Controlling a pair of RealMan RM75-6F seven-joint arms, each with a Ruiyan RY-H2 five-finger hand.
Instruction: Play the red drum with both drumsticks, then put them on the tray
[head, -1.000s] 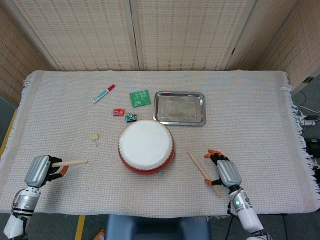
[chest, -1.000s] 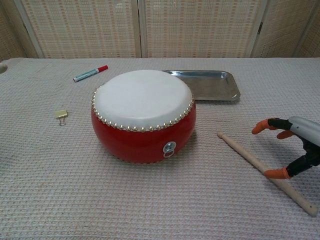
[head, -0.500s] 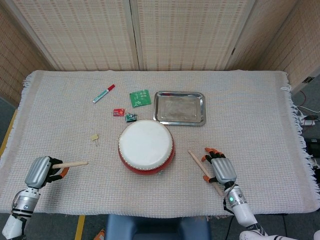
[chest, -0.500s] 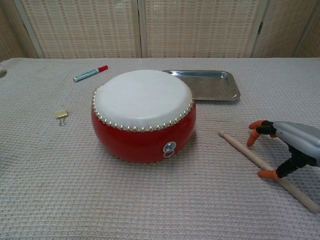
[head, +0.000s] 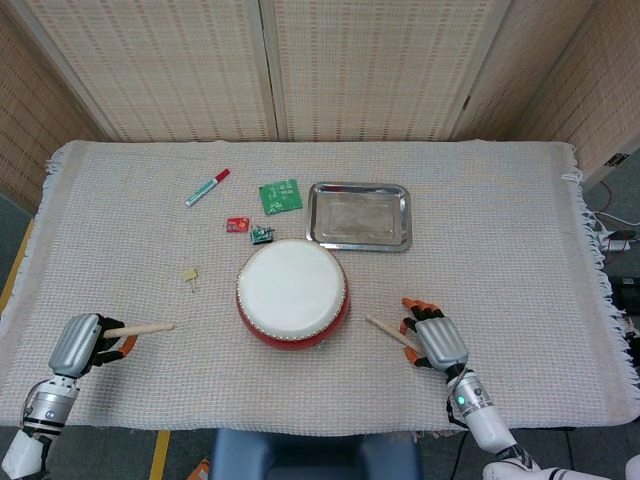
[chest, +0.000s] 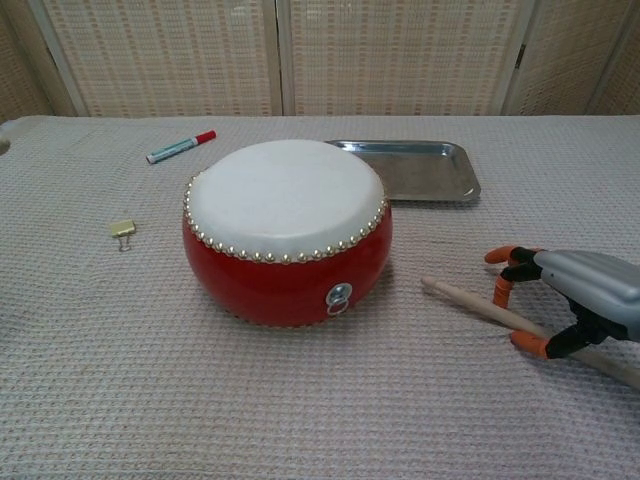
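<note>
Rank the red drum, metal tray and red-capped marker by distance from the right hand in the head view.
From the right hand:
1. Red drum, just to its left.
2. Rectangular metal tray, beyond the drum.
3. Red-capped marker, far back-left.

No legible text, labels, brands, numbers or signs. Markings on the marker pen and the green card are too small to read.

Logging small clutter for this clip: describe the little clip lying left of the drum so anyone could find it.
Start at the red drum in the middle of the table. Look to its left, on bare cloth: the small pale-gold binder clip lies alone there. The marker and the green board lie further back and are more colourful.
</note>
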